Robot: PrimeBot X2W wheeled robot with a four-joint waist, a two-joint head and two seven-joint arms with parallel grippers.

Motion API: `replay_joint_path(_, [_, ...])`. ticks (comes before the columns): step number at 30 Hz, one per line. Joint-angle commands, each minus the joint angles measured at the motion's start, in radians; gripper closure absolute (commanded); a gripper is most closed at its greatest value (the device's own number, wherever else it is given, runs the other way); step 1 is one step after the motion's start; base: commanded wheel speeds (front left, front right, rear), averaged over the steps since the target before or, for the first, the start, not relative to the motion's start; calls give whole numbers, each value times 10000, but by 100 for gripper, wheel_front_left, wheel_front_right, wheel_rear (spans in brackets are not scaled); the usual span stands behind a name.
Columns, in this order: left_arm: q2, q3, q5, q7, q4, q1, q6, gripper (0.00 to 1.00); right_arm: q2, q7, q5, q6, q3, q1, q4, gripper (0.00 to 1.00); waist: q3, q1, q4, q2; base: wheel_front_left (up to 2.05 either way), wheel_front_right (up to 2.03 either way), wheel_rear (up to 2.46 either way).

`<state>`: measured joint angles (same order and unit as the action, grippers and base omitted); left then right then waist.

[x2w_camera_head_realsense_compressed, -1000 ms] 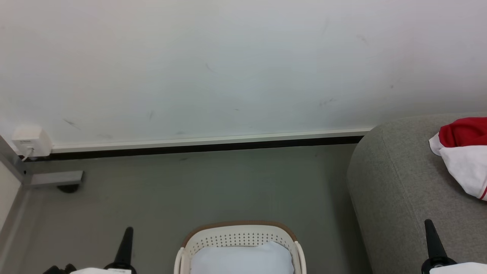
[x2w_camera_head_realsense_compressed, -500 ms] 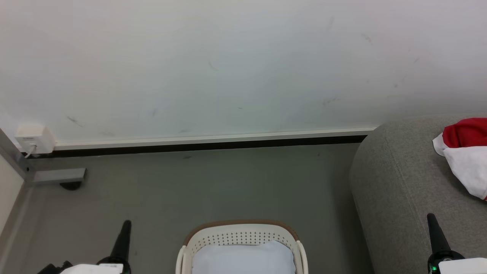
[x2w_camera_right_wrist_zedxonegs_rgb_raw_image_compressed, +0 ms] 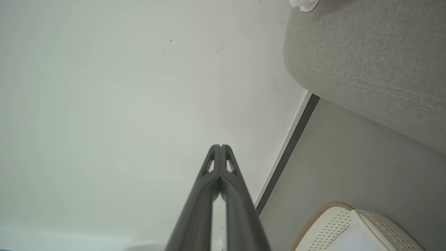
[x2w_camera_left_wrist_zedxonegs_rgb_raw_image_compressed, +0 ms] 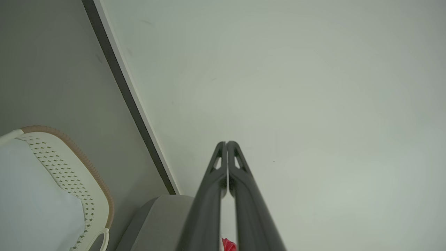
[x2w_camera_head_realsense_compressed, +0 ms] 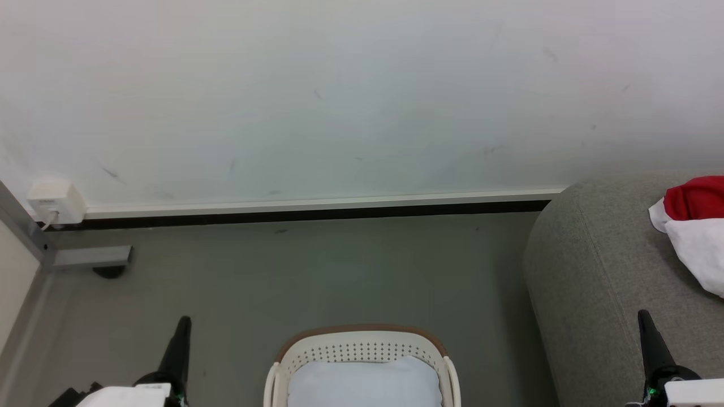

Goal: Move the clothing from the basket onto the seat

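Red and white clothing (x2w_camera_head_realsense_compressed: 693, 229) lies on the grey sofa (x2w_camera_head_realsense_compressed: 588, 271) at the right edge of the head view. The cream basket (x2w_camera_head_realsense_compressed: 362, 350) with a brown rim stands on the floor at bottom centre, holding a pale blue-white pad (x2w_camera_head_realsense_compressed: 365, 384). My left gripper (x2w_camera_head_realsense_compressed: 182, 328) is at lower left, left of the basket, and my right gripper (x2w_camera_head_realsense_compressed: 645, 319) is at lower right over the sofa's front. In the wrist views the left gripper (x2w_camera_left_wrist_zedxonegs_rgb_raw_image_compressed: 226, 143) and the right gripper (x2w_camera_right_wrist_zedxonegs_rgb_raw_image_compressed: 220, 146) are each shut with nothing held, pointing at the white wall.
A white wall with a pale skirting strip (x2w_camera_head_realsense_compressed: 317, 202) runs behind the grey floor (x2w_camera_head_realsense_compressed: 317, 277). A white socket box (x2w_camera_head_realsense_compressed: 54, 200) and a grey metal bracket (x2w_camera_head_realsense_compressed: 90, 257) sit at the far left.
The head camera has shifted slightly, sliding the scene right and the basket a little up. Both grippers' fingers reach slightly higher in the picture.
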<state>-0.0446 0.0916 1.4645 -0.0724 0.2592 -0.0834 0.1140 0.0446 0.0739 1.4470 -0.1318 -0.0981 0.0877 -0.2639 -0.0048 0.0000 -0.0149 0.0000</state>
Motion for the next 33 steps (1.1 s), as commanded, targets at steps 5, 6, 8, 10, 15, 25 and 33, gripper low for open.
replay_joint_path(5, [-85, 103, 471, -150, -81, -186, 86, 100, 89, 135, 503, 18, -71, 172, 104, 100, 18, 0, 33, 0, 0, 0, 0])
replay_joint_path(6, [-85, 115, 506, -159, -88, -195, 96, 100, 90, 164, 573, 18, -79, 177, 114, 100, 21, 0, 40, 0, 0, 0, 0])
replay_joint_path(8, [-87, 140, 648, -208, -98, -205, 104, 100, 90, 191, 731, 18, -94, 183, 134, 100, 28, 0, 53, 0, 0, 0, 0])
replay_joint_path(10, [-87, 156, 791, -241, -106, -207, 124, 100, 90, 233, 898, 19, -108, 189, 152, 100, 35, 0, 67, 0, 0, 0, 0])
replay_joint_path(15, [-88, 198, 1108, -330, -130, -256, 156, 100, 91, 317, 1228, 19, -146, 220, 190, 100, 53, 0, 100, 0, 0, 0, 0])
replay_joint_path(25, [-88, 251, 1543, -455, -158, -309, 201, 100, 92, 443, 1667, 21, -189, 271, 226, 100, 79, 0, 149, 0, 0, 0, 0])
replay_joint_path(33, [-88, 251, 1544, -454, -159, -308, 201, 100, 92, 442, 1667, 21, -187, 270, 225, 100, 79, 0, 149, 0, 0, 0, 0])
